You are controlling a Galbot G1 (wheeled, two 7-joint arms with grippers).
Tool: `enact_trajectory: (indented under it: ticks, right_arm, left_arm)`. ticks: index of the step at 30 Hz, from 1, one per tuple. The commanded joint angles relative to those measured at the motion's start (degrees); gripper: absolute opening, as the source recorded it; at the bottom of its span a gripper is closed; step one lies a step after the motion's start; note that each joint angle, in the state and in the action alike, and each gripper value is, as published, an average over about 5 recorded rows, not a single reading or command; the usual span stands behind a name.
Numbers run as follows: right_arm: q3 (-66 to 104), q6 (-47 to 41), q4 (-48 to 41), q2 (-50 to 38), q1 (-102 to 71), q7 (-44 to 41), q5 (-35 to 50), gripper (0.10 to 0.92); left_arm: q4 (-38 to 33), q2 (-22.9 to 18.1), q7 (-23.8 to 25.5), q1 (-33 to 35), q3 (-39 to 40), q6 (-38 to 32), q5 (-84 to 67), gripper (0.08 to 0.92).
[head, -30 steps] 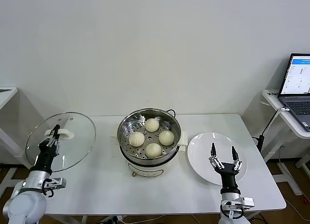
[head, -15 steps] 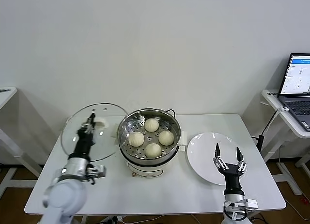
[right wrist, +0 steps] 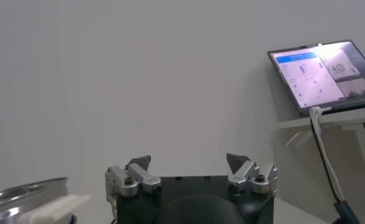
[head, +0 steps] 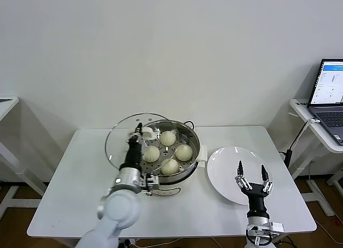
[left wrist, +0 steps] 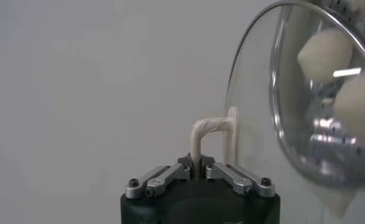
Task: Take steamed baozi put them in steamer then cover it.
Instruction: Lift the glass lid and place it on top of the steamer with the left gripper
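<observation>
A: What does the left end effector (head: 138, 140) hold?

B: Its fingers are closed on the white handle (left wrist: 212, 139) of the cover (head: 140, 140). The glass is held roughly level above the left part of the steamer (head: 165, 157).

A: And the steamed baozi (head: 169, 152)?

B: All four lie on the tray inside the steamer, just beyond the cover from this end effector.

A: The right end effector (head: 252, 173)?

B: It is wide open and holds nothing. It points forward near the white plate (head: 231, 167) on the table (head: 80, 173).
</observation>
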Motion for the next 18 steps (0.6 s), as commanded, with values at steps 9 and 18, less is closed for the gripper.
enact_trajectory:
  ticks: [9, 18]
  right_arm:
    - [-0.30, 0.16, -0.65, 0.19, -0.05, 0.03, -0.80, 0.823]
    - [-0.40, 0.49, -1.33, 0.14, 0.08, 0.02, -1.21, 0.823]
  left_arm:
    - [11.04, -9.72, 0.71, -5.53, 6.14, 3.26, 8.50, 0.189]
    - [12.85, -11.64, -0.16, -5.12, 5.73, 3.80, 8.43, 0.189]
